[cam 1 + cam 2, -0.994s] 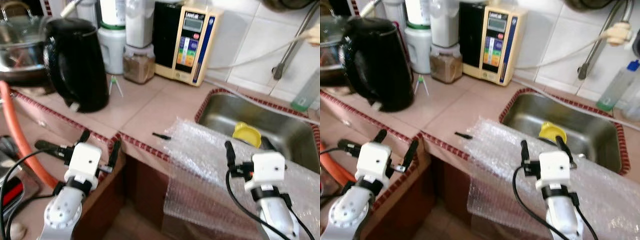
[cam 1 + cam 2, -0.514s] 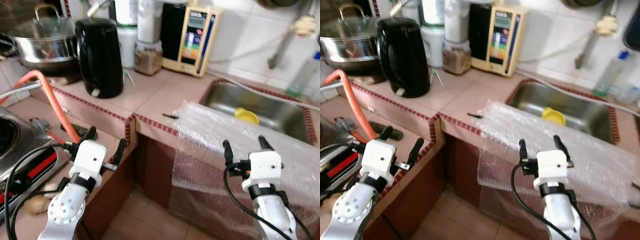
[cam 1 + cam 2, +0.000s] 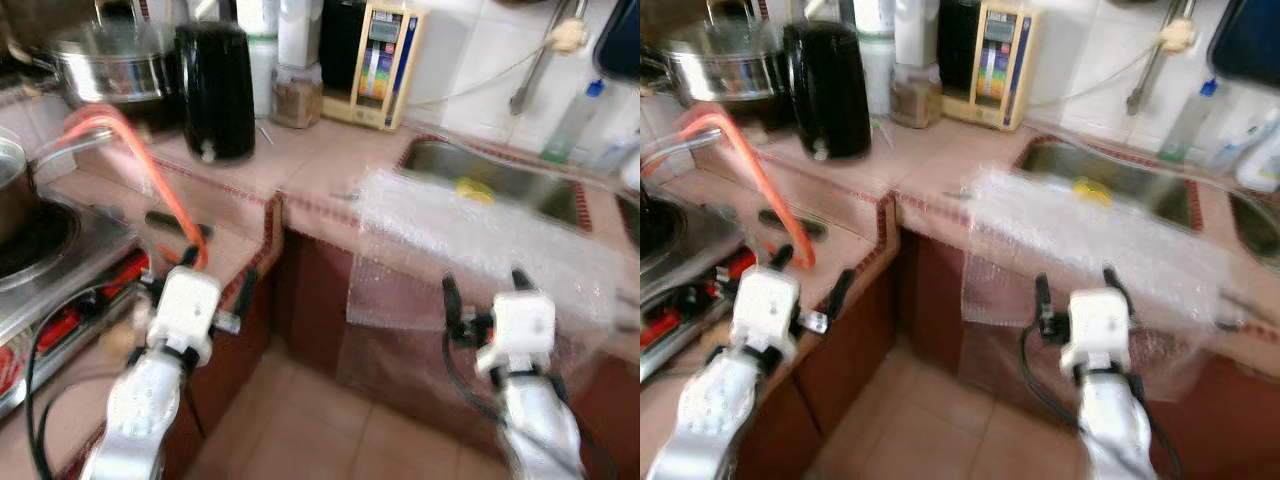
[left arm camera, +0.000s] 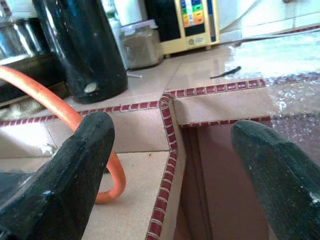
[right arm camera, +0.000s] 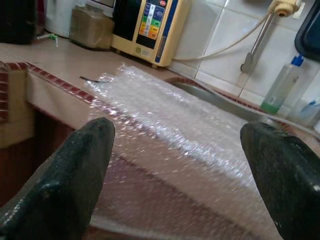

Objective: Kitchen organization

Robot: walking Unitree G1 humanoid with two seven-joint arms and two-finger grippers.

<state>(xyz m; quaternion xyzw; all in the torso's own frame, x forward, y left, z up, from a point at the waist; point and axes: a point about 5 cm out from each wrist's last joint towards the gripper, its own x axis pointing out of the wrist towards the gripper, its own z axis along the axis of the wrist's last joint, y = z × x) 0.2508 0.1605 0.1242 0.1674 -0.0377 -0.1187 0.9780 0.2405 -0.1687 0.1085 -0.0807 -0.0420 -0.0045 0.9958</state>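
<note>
Black kettle (image 3: 214, 92) sitting on the tiled desk (image 3: 300, 165), clear jar (image 3: 297, 97) of brown stuff just beside it. Cream panel appliance (image 3: 383, 52) standing against the white tiled wall (image 3: 1080, 55). Steel pot (image 3: 105, 68) with lid sitting behind the kettle; orange hose (image 3: 135, 165) arching over the lower ledge. Stove (image 3: 40, 240) sitting at the robot's left. Green-tinted bottle (image 3: 1185, 120) standing beyond the sink (image 3: 1110, 175), yellow item (image 3: 474, 189) lying inside. Small dark object (image 4: 226, 73) lying on the desk. Tiled floor (image 3: 930, 420) below.
</note>
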